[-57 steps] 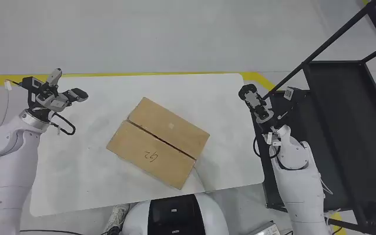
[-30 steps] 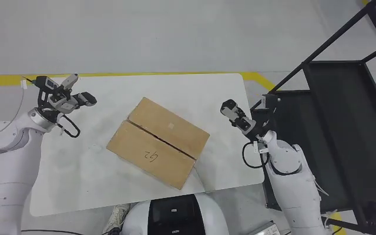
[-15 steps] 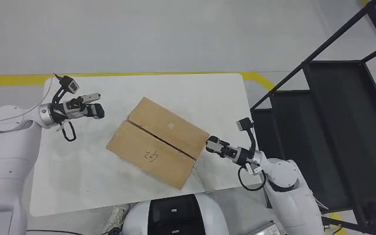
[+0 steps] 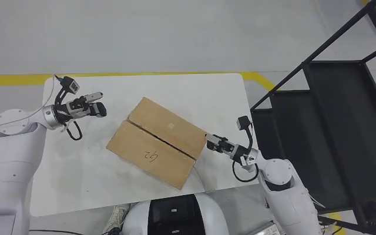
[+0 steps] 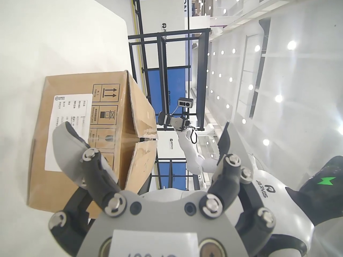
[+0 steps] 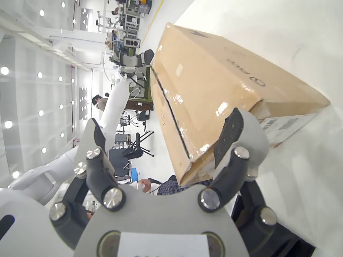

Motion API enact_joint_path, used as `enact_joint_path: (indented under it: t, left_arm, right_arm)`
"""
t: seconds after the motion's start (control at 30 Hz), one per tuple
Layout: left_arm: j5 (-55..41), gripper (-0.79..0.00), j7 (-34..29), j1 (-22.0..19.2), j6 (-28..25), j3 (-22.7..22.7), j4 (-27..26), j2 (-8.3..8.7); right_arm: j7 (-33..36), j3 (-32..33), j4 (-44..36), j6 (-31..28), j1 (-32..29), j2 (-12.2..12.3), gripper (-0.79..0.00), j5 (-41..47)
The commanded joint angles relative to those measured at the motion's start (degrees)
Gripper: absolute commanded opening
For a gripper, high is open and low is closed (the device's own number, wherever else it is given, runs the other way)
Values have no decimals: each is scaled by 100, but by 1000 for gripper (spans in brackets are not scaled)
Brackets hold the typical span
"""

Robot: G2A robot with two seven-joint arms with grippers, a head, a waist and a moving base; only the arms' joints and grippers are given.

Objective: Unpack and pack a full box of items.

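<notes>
one box (image 4: 157,143) on table (image 4: 88,176), rack (image 4: 346,111) beside

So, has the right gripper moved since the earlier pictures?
Yes. In the top view the right gripper has come away from the black rack, across the table, to the end of the cardboard box facing that rack.

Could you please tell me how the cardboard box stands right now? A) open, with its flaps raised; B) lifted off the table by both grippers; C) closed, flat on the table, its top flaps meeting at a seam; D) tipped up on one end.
C: the cardboard box rests flat on the table, its two top flaps down and meeting along a central seam.
</notes>
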Motion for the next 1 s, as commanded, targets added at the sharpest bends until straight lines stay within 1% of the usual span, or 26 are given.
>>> enact_joint_path:
  t: [0.0,0.13,0.2,0.3,0.47,0.57,0.83,0.9,0.97]
  left_arm:
    - [212,0,242,203,15,-109,-257,59]
    - [298,0,475,532,183,-345,-669,152]
    - [341,0,546,670,250,-448,-852,191]
    - [367,0,622,835,370,-571,-1064,235]
    - [481,0,796,1003,527,-674,-1285,276]
    - [489,0,831,1079,602,-730,-1357,295]
    - [484,0,920,1295,707,-881,-1515,341]
    - [465,0,959,1374,719,-949,-1541,357]
    - [407,0,963,1459,743,-1019,-1567,373]
  right_arm:
    - [-105,-15,69,74,20,8,0,-96]
    - [-401,-34,144,128,36,16,0,-222]
    - [-446,-74,186,168,38,20,0,-243]
    - [-330,-205,236,243,88,25,0,-165]
    - [-57,-415,220,380,238,22,0,292]
    - [-45,-485,246,504,503,18,0,488]
    - [-9,-782,757,858,1608,-14,0,786]
    - [-15,-757,819,840,1735,-6,0,792]
    - [108,-657,828,824,1715,25,0,763]
